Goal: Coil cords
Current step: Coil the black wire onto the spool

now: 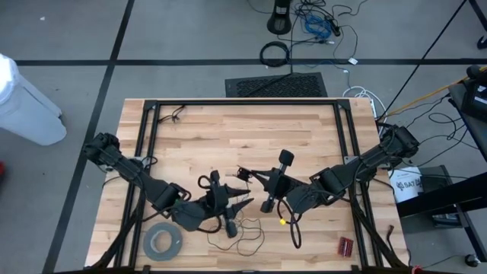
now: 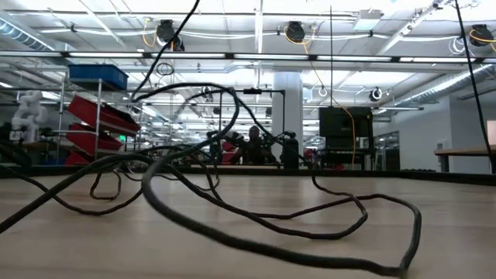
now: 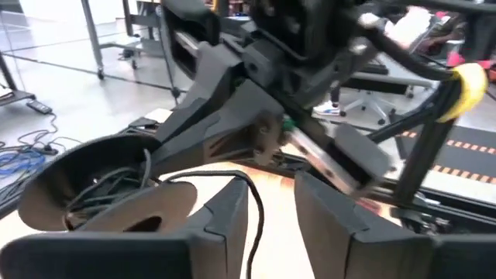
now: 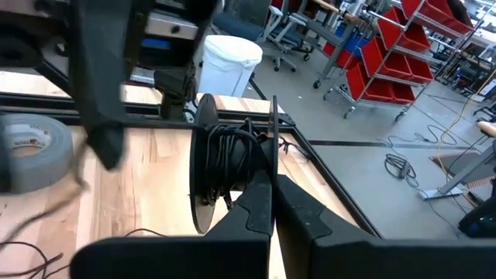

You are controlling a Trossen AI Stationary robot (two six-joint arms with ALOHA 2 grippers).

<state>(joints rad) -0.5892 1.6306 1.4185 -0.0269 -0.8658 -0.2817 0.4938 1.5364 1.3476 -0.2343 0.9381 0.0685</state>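
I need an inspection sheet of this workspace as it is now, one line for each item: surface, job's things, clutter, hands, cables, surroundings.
Surface: wooden table in a black frame, bare at the far half.
Job's things: black disc standing on edge with dark wire wound on it; the rest of the thin wire lies in loose loops near the front edge.
Clutter: grey tape roll lying flat; small red item.
Hands: left hand open, the wire running between its fingers; right hand closed on the disc's rim, it seems.
Cables: black and blue floor cables beyond the table.
Surroundings: white bin; red shelf bins.
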